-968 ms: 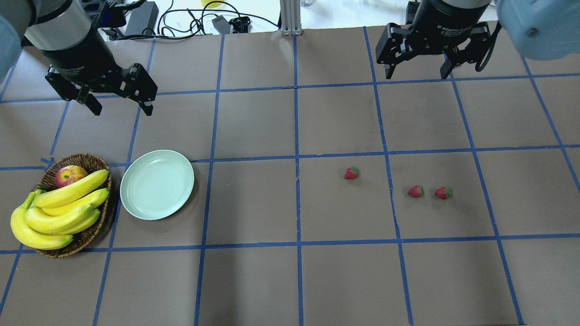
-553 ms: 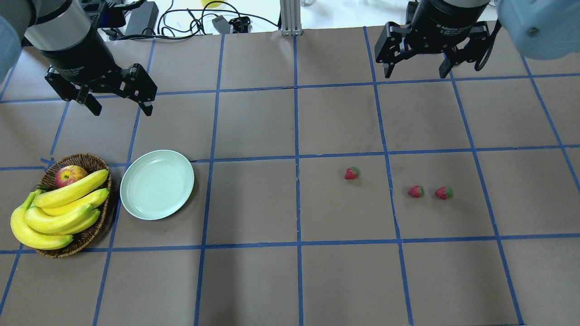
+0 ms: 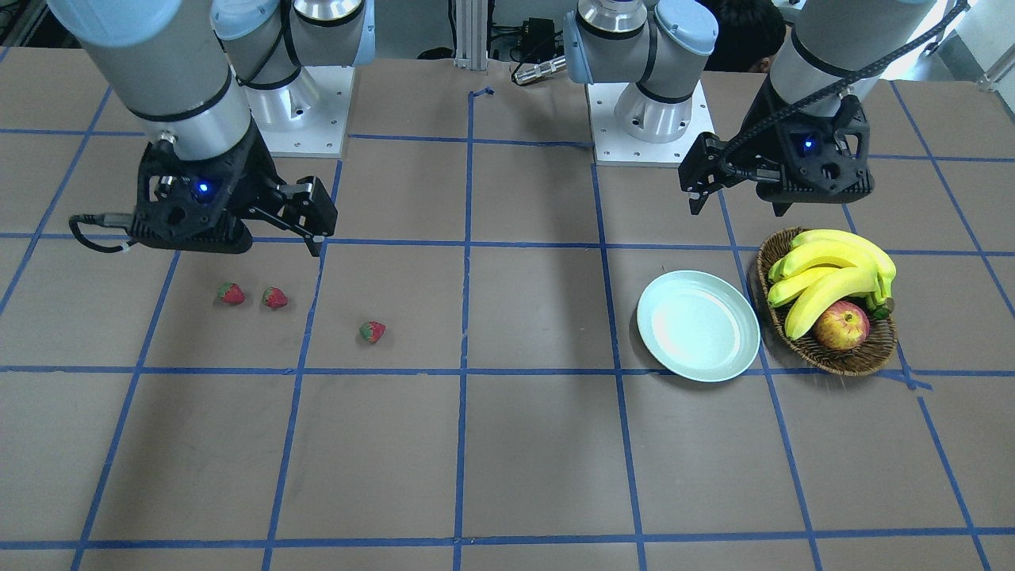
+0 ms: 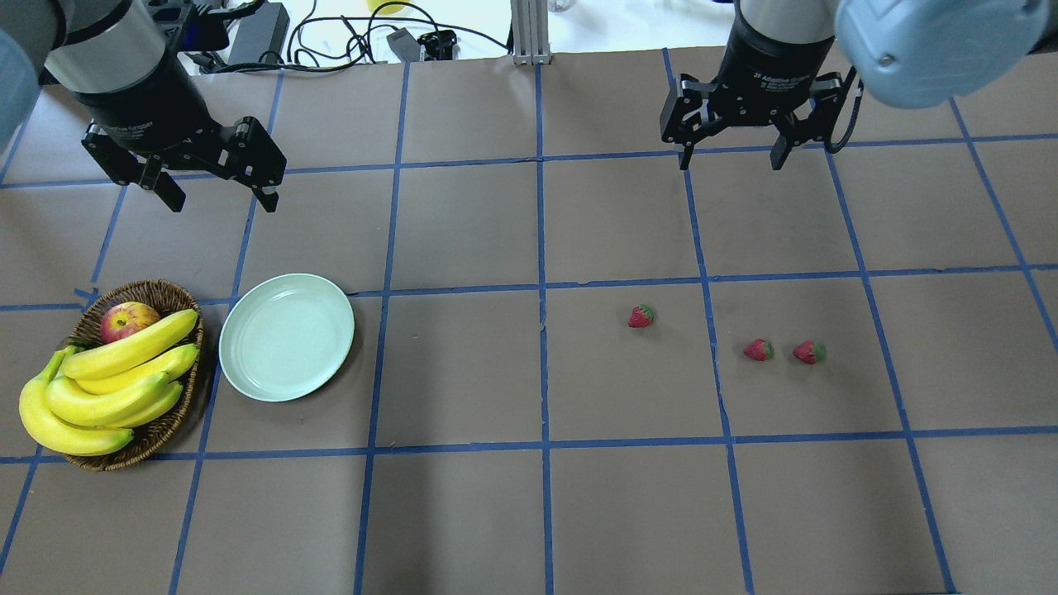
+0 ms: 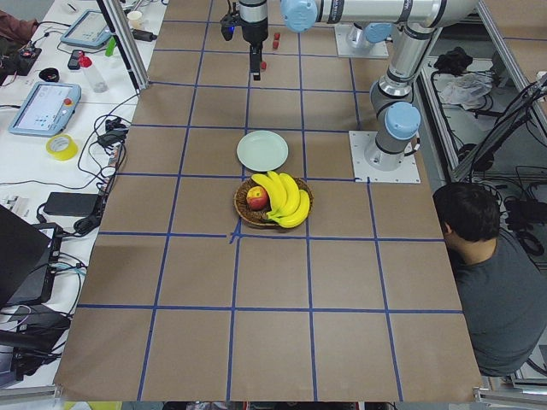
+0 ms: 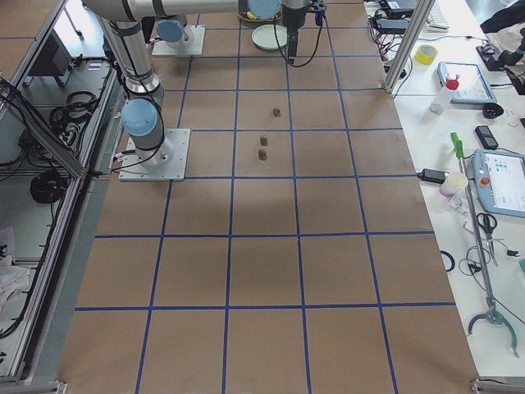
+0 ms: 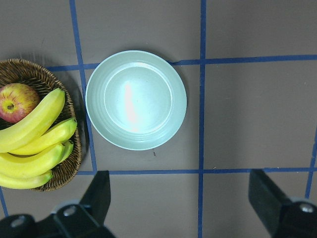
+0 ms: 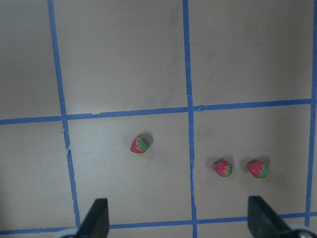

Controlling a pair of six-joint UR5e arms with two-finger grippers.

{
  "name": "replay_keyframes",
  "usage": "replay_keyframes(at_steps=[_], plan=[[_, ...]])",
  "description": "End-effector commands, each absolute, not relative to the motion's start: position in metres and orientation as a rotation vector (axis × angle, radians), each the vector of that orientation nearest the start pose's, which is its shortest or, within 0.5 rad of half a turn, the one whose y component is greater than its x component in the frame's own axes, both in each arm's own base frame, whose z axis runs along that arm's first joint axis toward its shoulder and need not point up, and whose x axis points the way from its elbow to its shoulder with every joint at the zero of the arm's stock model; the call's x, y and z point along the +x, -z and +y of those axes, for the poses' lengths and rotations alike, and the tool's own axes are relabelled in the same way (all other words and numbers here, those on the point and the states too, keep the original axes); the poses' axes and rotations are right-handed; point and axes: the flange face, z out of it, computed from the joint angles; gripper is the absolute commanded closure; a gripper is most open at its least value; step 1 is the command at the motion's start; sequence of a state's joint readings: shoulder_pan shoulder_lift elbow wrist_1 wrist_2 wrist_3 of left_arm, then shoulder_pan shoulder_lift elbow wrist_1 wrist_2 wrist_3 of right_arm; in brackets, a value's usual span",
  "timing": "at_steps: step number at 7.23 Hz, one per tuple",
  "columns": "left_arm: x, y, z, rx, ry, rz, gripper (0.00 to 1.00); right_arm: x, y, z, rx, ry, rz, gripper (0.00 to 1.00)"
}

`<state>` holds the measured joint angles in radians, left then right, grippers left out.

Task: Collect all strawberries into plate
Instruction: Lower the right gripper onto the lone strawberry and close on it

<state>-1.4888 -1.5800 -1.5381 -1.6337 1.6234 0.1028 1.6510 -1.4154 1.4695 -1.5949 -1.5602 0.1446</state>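
Observation:
Three small red strawberries lie on the table right of centre: one [image 4: 640, 316], a second [image 4: 758, 349] and a third [image 4: 808, 352]. The right wrist view shows them too, first [image 8: 140, 145], second [image 8: 222, 167], third [image 8: 257, 169]. The pale mint plate [image 4: 286, 336] lies empty beside the basket; it also shows in the left wrist view [image 7: 135, 99]. My right gripper [image 4: 731, 157] hangs open and empty, high above the table behind the strawberries. My left gripper [image 4: 219, 198] hangs open and empty behind the plate.
A brown wicker basket [image 4: 165, 295] with bananas [image 4: 107, 388] and a red-yellow apple [image 4: 126, 320] stands just left of the plate. Cables and a power brick [image 4: 258, 33] lie beyond the table's far edge. A person [image 5: 487, 273] sits at the table's side.
My right gripper has moved to the left and a little toward the strawberries. The left arm, the strawberries and the plate have not moved.

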Motion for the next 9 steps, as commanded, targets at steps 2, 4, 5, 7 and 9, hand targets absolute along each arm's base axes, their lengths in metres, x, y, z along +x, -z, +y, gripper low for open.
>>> replay_keyframes(at_steps=[2,4,5,7,9], plan=[[-0.086,-0.493,-0.501,0.03,-0.067,3.092,0.0,0.194,-0.357,-0.558,0.165,-0.141,3.136,0.0],[-0.087,-0.493,-0.501,0.032,-0.066,3.094,0.0,0.214,-0.268,-0.522,0.14,-0.078,3.132,0.0],[-0.087,-0.493,-0.501,0.032,-0.067,3.092,0.0,0.232,-0.227,-0.5,0.109,-0.093,3.147,0.0],[-0.087,-0.493,-0.501,0.032,-0.067,3.092,0.0,0.229,-0.175,-0.473,0.102,-0.133,3.161,0.05],[-0.086,-0.496,-0.499,0.03,-0.064,3.091,0.0,0.229,-0.162,-0.473,0.102,-0.159,3.166,0.13]])
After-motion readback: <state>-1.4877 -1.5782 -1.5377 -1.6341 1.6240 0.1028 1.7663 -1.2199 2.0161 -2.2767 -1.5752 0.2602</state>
